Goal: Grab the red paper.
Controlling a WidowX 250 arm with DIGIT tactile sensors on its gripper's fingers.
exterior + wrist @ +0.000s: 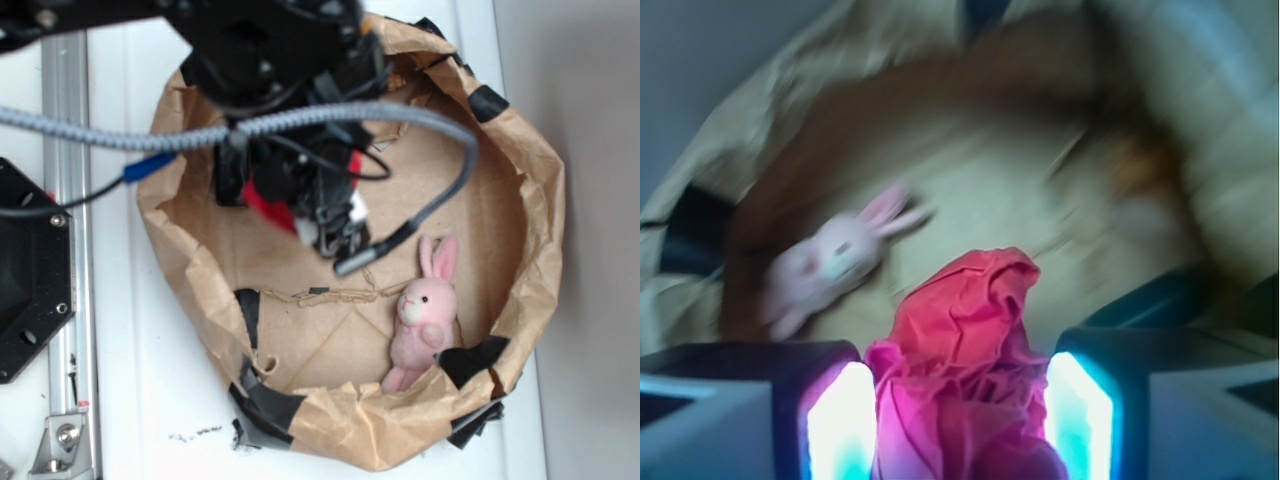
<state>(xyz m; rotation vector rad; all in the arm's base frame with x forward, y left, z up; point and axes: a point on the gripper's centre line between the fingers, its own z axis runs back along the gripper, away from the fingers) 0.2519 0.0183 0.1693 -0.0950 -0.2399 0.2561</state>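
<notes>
I see the red paper (962, 370) wedged between the jaws, clamped on both sides: bright red, crumpled, lumpy folds, poking out past the tips. Pink bunny (835, 260) lies beyond the jaws, in the brown paper basin (520, 215).
</notes>
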